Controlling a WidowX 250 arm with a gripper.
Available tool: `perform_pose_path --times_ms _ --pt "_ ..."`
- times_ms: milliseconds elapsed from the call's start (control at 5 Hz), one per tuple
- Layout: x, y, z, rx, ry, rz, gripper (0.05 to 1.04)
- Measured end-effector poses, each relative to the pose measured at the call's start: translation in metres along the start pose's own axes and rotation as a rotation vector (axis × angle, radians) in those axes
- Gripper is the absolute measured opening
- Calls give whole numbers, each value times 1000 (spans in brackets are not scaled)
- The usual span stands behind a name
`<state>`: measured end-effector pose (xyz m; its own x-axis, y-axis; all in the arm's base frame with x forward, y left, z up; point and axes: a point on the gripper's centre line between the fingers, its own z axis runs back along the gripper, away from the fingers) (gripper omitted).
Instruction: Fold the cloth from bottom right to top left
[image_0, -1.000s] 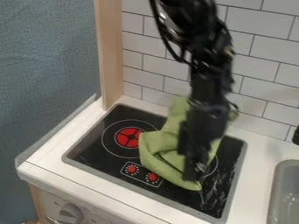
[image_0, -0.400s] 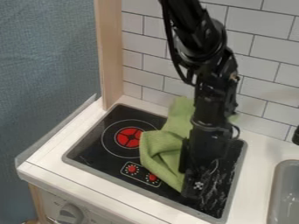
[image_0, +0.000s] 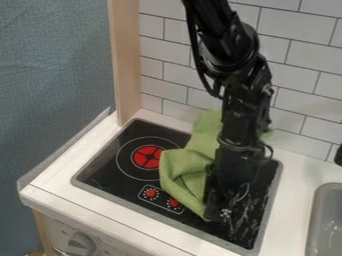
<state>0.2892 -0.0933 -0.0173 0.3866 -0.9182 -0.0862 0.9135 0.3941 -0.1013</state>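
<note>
Down low, pincer (image_0: 216, 212) at green cloth (image_0: 184, 170)'s right edge, opening unclear.

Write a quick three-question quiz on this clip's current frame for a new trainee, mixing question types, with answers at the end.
1. Multiple choice: what does the green cloth lie on?
A) the floor
B) the stove
C) a shelf
2. True or false: as the camera sees it, the sink is to the right of the stove.
3. Fill in: as the camera sees it, the hand is at the cloth's lower ____ side.

Key: 1 B; 2 true; 3 right.
</note>
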Motion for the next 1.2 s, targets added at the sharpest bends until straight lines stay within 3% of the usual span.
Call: perform_pose_path --times_ms 200,400,800,1000,1200 --pt "0 0 0 -2 3 5 162" --pt "0 0 0 -1 3 7 69" --pt "-2 -1 0 14 6 17 53" --pt "-3 -1 16 52 -18 24 53" --pt "-1 -2 17 45 -35 16 53"
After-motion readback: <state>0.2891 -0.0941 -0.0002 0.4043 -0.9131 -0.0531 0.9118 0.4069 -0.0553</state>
